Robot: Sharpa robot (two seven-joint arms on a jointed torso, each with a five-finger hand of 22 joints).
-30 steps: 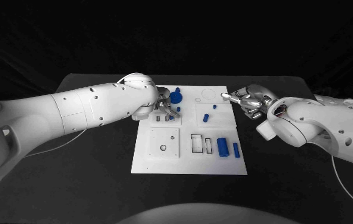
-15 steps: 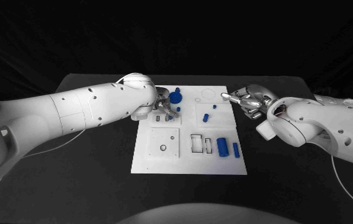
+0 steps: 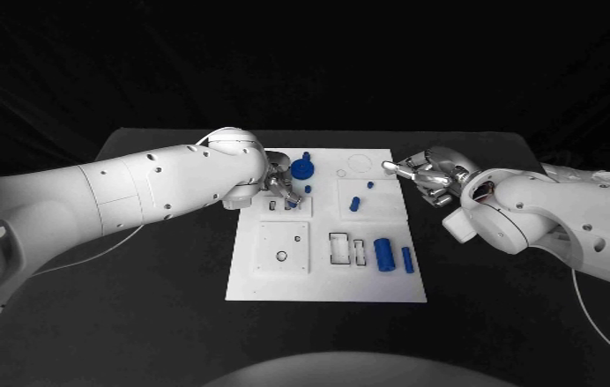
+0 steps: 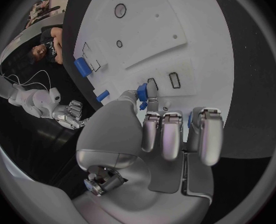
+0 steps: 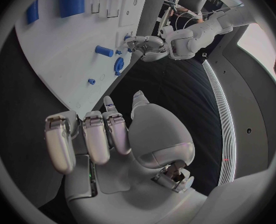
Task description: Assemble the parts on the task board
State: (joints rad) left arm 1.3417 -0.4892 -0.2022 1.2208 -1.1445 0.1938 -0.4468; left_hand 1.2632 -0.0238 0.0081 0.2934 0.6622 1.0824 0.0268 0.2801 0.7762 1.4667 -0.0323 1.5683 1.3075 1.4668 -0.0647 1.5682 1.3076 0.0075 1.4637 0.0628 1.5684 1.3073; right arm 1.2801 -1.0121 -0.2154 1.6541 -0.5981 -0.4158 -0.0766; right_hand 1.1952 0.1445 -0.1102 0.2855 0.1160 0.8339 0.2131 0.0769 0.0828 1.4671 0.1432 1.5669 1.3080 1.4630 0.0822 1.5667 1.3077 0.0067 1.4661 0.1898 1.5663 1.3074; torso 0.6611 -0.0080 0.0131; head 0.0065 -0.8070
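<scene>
The white task board lies in the middle of the black table. My left hand hovers over the board's far left corner and pinches a small blue part between thumb and a finger, just above two narrow slots. A blue knob-shaped part stands right beside that hand. My right hand stays off the board's far right edge, fingers curled in with nothing in them. A thick blue cylinder and a slim blue bar lie at the board's near right.
A short blue peg and a tiny blue piece sit in the board's far right area. A square plate with small holes and rectangular recesses take up the near half. Bare black table surrounds the board.
My left hand has edged very slightly over the slots, still holding the small blue part. The right hand has not moved.
</scene>
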